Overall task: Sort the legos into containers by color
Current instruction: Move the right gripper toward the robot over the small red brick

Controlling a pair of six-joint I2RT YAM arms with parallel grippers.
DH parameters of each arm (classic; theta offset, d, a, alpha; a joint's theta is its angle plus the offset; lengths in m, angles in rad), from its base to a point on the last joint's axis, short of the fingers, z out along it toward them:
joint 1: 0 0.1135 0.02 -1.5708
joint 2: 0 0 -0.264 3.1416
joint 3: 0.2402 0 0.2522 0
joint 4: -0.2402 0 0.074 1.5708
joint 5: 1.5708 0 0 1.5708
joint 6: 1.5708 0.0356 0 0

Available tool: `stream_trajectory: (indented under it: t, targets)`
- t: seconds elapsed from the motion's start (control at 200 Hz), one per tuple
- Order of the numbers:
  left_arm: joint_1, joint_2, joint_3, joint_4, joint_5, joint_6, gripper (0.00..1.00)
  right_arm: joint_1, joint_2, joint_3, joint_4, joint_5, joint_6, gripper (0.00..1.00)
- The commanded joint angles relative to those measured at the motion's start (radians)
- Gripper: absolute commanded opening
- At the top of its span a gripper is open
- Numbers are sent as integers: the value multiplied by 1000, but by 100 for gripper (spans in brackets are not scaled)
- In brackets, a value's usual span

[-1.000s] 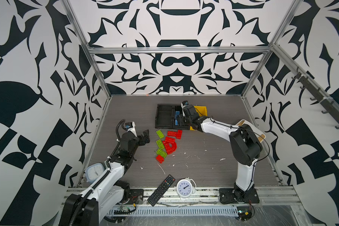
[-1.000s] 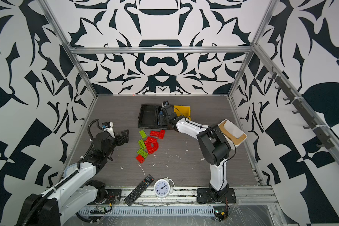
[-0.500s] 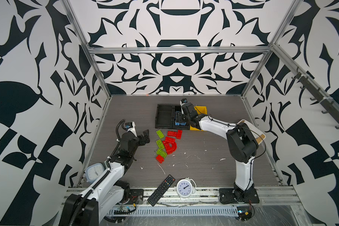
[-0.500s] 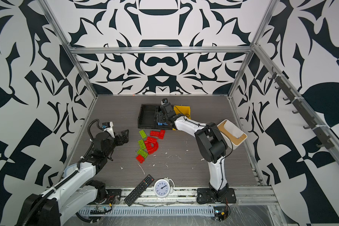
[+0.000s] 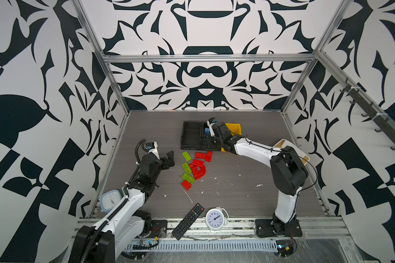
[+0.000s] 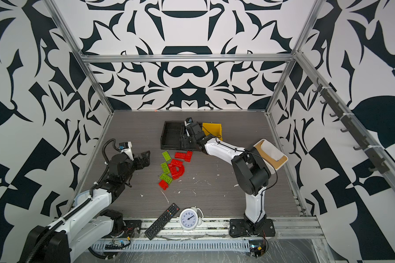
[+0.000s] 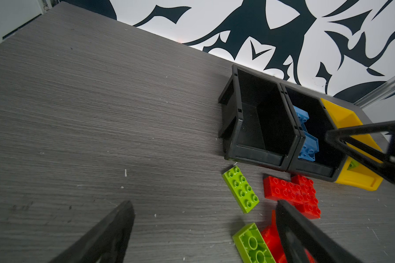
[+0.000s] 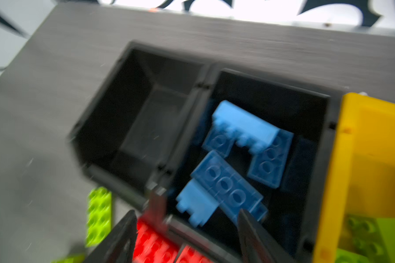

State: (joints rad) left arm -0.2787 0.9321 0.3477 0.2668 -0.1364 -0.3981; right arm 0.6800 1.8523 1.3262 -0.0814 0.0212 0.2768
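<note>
Right jaws: hanging released, empty, above blue legos (image 8: 225,184) lying in black bin (image 8: 271,91) | left jaws: hanging released, empty, near red legos (image 7: 287,189) lying on table (image 7: 78,113)

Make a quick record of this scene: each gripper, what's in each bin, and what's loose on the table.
left gripper: open, empty, beside the loose pile
right gripper: open, empty, over the middle black bin
outer black bin: empty
middle black bin: blue bricks
yellow bin: sorted green bricks
loose pile: red bricks, unsorted green bricks, red arch
</note>
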Motion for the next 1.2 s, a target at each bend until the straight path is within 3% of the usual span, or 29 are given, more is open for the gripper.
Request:
stream_trajectory:
  t: [0.0, 0.33, 0.54, 0.81, 1.195]
  targets:
    - [4, -48, 0, 38, -18, -21, 99, 87, -93, -41, -81, -67, -75, 64]
    - [22, -66, -18, 34, -65, -51, 99, 313, -157, -155, -164, -164, -60, 55]
    - [277, -5, -38, 57, 220, -232, 99, 425, -102, -139, -222, -139, -24, 50]
    - [279, -37, -40, 45, 239, -234, 99, 475, -80, -183, -245, -149, 62, 52]
    - [279, -71, -44, 33, 230, -222, 100, 472, 32, -116, -210, -130, 2, 56]
